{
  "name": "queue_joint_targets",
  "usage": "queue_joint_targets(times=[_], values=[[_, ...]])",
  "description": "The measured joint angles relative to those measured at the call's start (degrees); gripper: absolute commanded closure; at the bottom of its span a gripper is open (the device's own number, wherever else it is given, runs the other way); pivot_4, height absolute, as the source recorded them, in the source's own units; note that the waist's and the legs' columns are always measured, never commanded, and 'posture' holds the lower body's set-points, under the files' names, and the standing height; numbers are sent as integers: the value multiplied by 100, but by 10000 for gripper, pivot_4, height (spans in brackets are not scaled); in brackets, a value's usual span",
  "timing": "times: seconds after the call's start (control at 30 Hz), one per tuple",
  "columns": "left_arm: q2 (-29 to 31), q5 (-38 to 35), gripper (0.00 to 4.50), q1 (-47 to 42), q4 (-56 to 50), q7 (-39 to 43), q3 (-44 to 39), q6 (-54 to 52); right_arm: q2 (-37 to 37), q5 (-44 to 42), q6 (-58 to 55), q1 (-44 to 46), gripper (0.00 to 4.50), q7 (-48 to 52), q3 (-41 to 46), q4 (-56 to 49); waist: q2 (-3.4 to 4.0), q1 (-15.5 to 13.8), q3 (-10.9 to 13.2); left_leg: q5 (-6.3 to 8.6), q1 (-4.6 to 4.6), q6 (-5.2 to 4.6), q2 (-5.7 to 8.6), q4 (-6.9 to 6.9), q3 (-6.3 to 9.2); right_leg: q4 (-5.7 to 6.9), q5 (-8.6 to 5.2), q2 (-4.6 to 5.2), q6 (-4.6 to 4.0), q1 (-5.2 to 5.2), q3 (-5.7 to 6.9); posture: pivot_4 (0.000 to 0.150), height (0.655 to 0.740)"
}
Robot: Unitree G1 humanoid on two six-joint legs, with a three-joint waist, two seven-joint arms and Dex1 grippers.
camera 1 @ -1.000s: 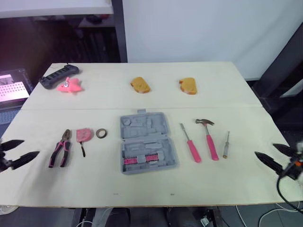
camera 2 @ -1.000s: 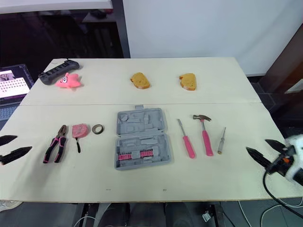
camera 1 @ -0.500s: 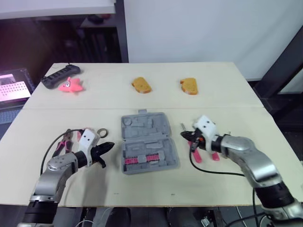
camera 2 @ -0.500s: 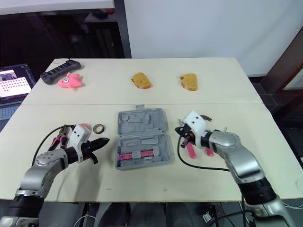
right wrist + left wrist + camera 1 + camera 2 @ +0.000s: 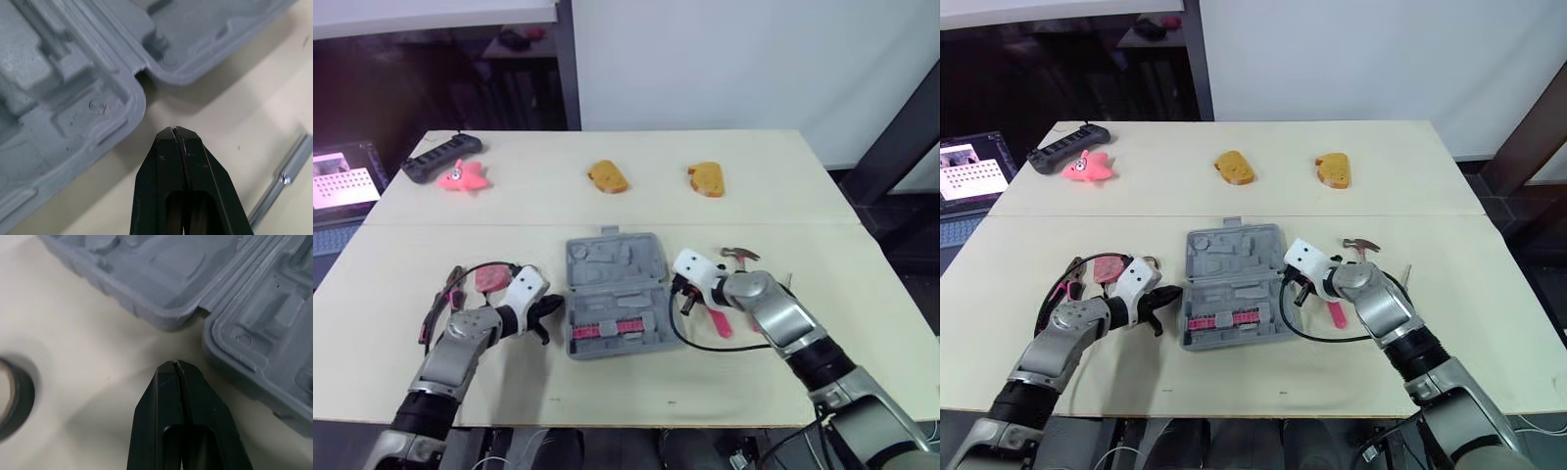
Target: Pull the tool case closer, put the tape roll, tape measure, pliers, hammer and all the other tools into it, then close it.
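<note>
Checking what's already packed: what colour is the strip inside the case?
Pink strip in the grey tool case; clearest in left eye view.

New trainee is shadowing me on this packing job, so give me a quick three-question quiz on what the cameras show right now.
1. True or false: the tool case lies open on the table.
2. Pick one: the left gripper is A) open, B) shut and empty, C) shut on the case's rim.
3. Short answer: by the robot's own sides, on which side of the case do the pliers lie?

Key: 1 true; 2 B; 3 left.
</note>
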State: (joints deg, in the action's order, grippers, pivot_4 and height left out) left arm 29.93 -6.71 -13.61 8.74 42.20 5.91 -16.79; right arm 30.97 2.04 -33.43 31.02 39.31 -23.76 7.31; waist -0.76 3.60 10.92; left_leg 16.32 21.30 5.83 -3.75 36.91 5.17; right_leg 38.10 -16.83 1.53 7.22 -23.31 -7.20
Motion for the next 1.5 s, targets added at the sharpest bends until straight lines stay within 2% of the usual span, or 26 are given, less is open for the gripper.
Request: queue_joint_targets(times=[0.2, 0.43, 0.6, 0.77, 1.5], values=[[123, 188, 45000, -7, 30, 344, 196, 268, -84, 123, -320, -105, 44805, 265, -115, -406, 8, 17, -6, 6, 0, -10, 0, 0, 1, -1, -1, 0, 0, 2, 1, 1500, 7400], [589, 44, 45000, 834, -809, 928, 203, 234, 507, 84, -1371, -976, 44805, 776, -401, -2327, 23, 39, -17, 30, -3, -53, -1, 6, 1, -4, -5, -2, 1, 2, 0, 1500, 7400], [886, -130, 45000, 1421, -1367, 1131, 152, 124, 700, 29, -1967, -1312, 44805, 872, -545, -3096, 22, 42, -20, 30, -3, -53, -1, 10, -1, -7, -6, -2, 0, 5, -2, 1500, 7400], [954, -267, 45000, 1775, -1638, 1136, 76, 57, 675, -32, -2268, -1408, 44805, 779, -536, -3312, 21, 32, -20, 31, -2, -54, -1, 10, 0, -10, -6, -2, 0, 5, -1, 1500, 7400], [804, -268, 45000, 1808, -1644, 1053, 95, 63, 802, -302, -2893, -1471, 44805, 593, -546, -3696, 28, -21, -25, 31, -1, -54, 0, 9, -2, -21, -14, 0, -12, 9, -2, 1500, 7400]])
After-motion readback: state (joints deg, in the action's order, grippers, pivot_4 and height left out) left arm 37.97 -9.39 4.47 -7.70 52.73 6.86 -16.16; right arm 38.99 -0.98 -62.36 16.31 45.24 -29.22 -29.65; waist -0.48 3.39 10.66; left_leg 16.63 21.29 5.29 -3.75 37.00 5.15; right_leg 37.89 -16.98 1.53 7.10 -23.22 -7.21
